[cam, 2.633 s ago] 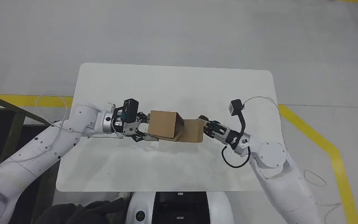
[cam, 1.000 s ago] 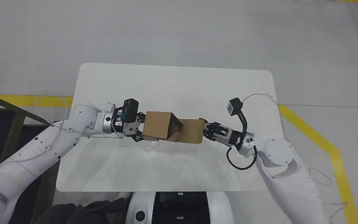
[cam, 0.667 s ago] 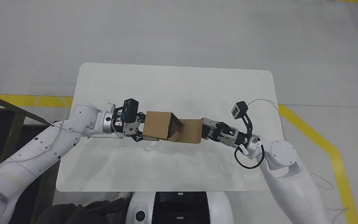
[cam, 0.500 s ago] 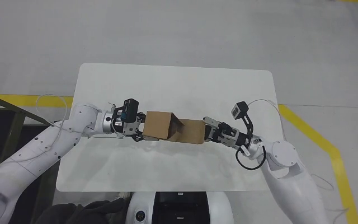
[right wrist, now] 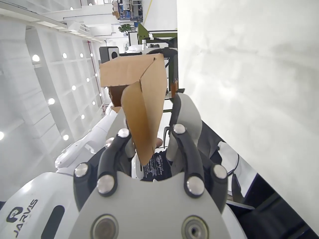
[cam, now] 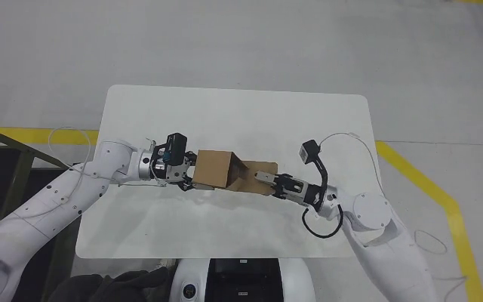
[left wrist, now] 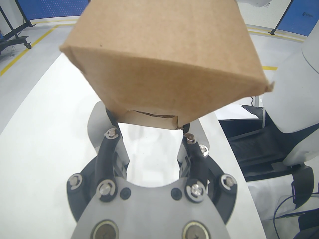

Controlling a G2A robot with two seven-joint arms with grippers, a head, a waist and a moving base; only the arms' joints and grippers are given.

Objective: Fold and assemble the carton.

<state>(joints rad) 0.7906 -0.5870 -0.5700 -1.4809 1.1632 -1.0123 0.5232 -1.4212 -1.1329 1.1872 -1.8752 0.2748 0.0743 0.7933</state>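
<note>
Over table (cam: 226, 113), left hand (left wrist: 149, 125) grips carton (cam: 215, 168), right hand (right wrist: 153, 111) straddles flap (right wrist: 142, 123)

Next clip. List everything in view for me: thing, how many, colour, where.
carton: one, brown, half folded, over the middle of the table, between the two grippers
flap: one, brown, sticking out of the carton toward the right arm
table: one, white, under both arms
floor line: yellow, on the grey floor at both sides of the table
left gripper: one, black fingers, shut on the carton's end
right gripper: one, open, fingers either side of the flap
</note>
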